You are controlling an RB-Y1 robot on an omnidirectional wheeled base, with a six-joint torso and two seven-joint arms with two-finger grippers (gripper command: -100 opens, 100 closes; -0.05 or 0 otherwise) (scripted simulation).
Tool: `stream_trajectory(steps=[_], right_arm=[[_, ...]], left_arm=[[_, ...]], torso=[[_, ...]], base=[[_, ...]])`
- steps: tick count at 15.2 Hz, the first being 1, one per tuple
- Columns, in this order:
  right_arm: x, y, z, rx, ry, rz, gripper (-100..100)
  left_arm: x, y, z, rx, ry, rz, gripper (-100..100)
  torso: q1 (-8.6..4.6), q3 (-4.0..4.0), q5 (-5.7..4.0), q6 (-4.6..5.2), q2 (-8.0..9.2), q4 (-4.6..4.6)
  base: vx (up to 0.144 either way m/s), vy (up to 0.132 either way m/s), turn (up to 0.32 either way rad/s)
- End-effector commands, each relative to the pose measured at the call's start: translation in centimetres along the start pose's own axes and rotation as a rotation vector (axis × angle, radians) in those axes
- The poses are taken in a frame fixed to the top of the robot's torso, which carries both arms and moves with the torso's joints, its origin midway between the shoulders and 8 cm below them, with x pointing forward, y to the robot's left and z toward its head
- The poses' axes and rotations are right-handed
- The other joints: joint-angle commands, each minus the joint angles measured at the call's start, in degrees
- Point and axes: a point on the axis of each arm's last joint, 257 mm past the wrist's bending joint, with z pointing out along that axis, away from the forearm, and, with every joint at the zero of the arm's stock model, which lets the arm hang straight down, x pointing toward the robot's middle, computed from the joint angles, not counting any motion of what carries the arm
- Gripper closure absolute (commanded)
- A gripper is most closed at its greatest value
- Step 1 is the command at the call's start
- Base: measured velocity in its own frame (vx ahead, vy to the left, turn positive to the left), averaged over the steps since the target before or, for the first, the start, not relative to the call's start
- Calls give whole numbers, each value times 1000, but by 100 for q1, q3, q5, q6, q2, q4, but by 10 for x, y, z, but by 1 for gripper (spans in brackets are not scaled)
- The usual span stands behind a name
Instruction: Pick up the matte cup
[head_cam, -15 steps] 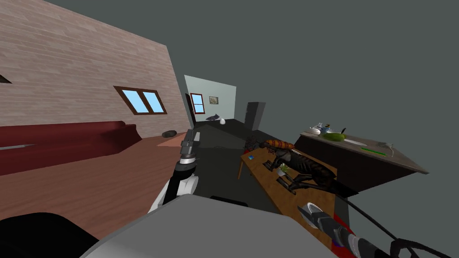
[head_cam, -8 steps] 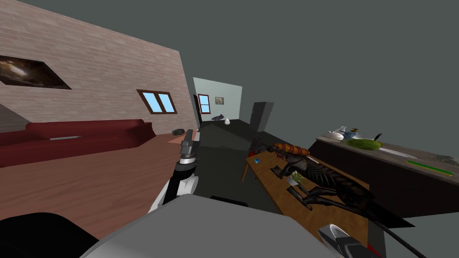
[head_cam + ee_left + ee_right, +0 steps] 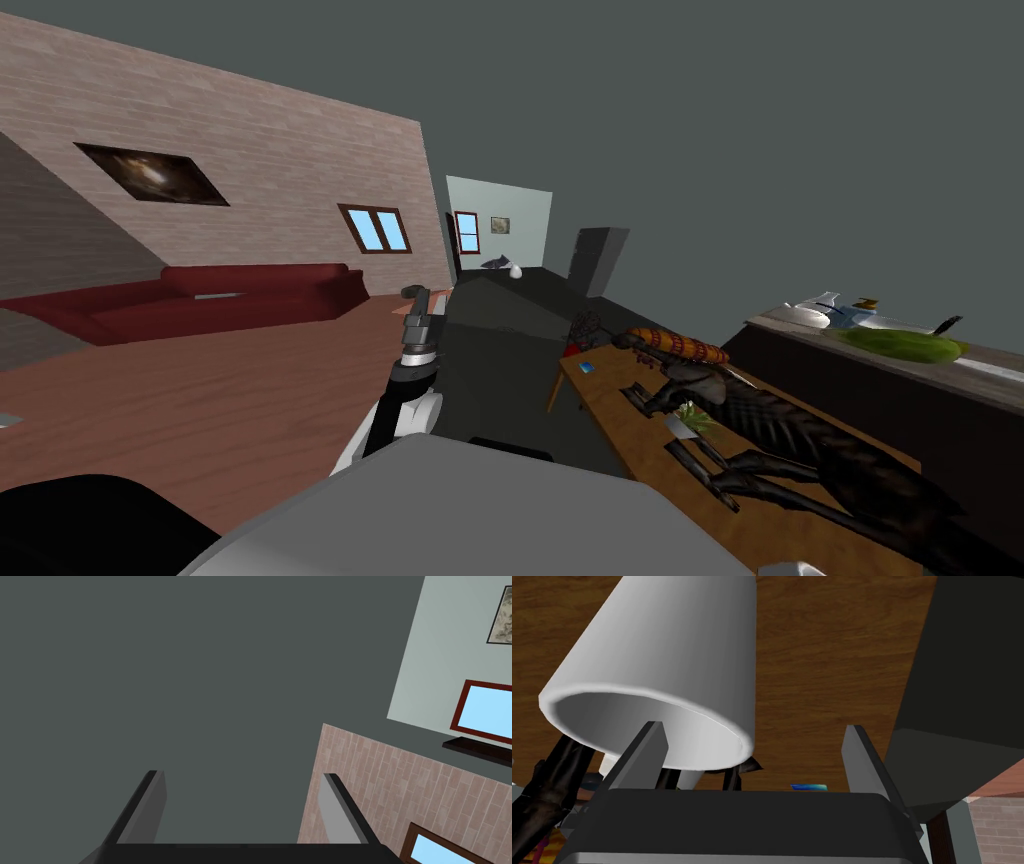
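Observation:
In the right wrist view the cup [image 3: 672, 661] is plain white and tapered, with its open rim towards my hand and its base against the wooden table [image 3: 822, 676]. My right gripper [image 3: 753, 726] is open close over the rim. One finger [image 3: 647, 751] overlaps the rim's edge, while the other finger [image 3: 862, 761] stands apart over bare wood. Nothing is gripped. My left gripper [image 3: 241, 773] is open and empty, raised in front of my chest in the head view [image 3: 417, 300].
A dark animal figure [image 3: 800, 440] lies along the wooden table [image 3: 610, 410], with a small plant [image 3: 690, 418] and a blue item [image 3: 586, 368] nearby. A dark counter [image 3: 960, 400] stands to the right. A red sofa [image 3: 220, 295] lines the brick wall.
The whole head view has swung, so I have turned: the sofa and table slid right and a wall picture came into view. My right arm has slipped off the bottom right.

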Motion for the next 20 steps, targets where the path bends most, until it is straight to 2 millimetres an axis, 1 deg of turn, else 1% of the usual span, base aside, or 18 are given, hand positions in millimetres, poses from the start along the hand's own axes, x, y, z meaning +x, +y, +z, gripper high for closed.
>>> stream_trajectory(steps=[1, 2, 3, 4, 7, 8, 9, 11, 13, 14, 16, 17, 19, 20], right_arm=[[25, -8, -7, 9, 68, -12, -100], [30, -10, -9, 16, 76, -4, -100], [48, -14, -16, 21, 122, -9, -100], [50, -15, -17, 24, 125, -6, -100], [100, -22, -38, 33, 247, -7, -100], [100, -22, -38, 33, 247, -7, -100], [113, -23, -43, 33, 278, -6, -100], [113, -23, -43, 33, 278, -6, -100], [132, -22, -52, 30, 323, -4, -100], [124, -22, -48, 33, 300, -4, -100], [127, -18, -43, 27, 302, 20, -100], [124, -21, -41, 40, 297, 33, -100], [128, -14, -39, 25, 301, 43, -100], [126, -18, -37, 38, 296, 56, -100]], left_arm=[[0, 0, 0, 0, 0, 0, 0], [0, 0, 0, 0, 0, 0, 0], [0, 0, 0, 0, 0, 0, 0], [0, 0, 0, 0, 0, 0, 0], [0, 0, 0, 0, 0, 0, 0], [0, 0, 0, 0, 0, 0, 0], [0, 0, 0, 0, 0, 0, 0], [0, 0, 0, 0, 0, 0, 0], [0, 0, 0, 0, 0, 0, 0], [0, 0, 0, 0, 0, 0, 0], [0, 0, 0, 0, 0, 0, 0], [0, 0, 0, 0, 0, 0, 0], [0, 0, 0, 0, 0, 0, 0], [0, 0, 0, 0, 0, 0, 0]], torso=[[0, 0, 0, 0, 0, 0], [3, -1, 0, 0, -1, 0], [2, -1, 0, 1, -1, 0], [-1, -2, 0, -2, -3, -1], [1, -4, 0, -4, -7, -1], [5, -4, 1, -2, -7, -2], [2, -3, 1, 1, -5, -2], [-5, 1, -1, 3, 3, 0], [-10, 5, -2, 3, 10, 2], [-11, 6, -3, 1, 10, 2], [-13, 12, -4, -1, 22, 4], [-16, 18, -4, 1, 32, 7], [-23, 29, -7, 0, 51, 12], [-24, 30, -9, 2, 52, 13]], base=[[42, 55, 188], [41, 47, 147], [46, 36, 190], [43, 31, 164], [52, 51, 249], [47, 40, 146], [36, 27, 105], [21, 13, 43], [15, 11, 92], [11, 6, 48], [-49, 1, 144], [-95, -16, 172], [-92, -11, 98], [-85, 8, 138]])
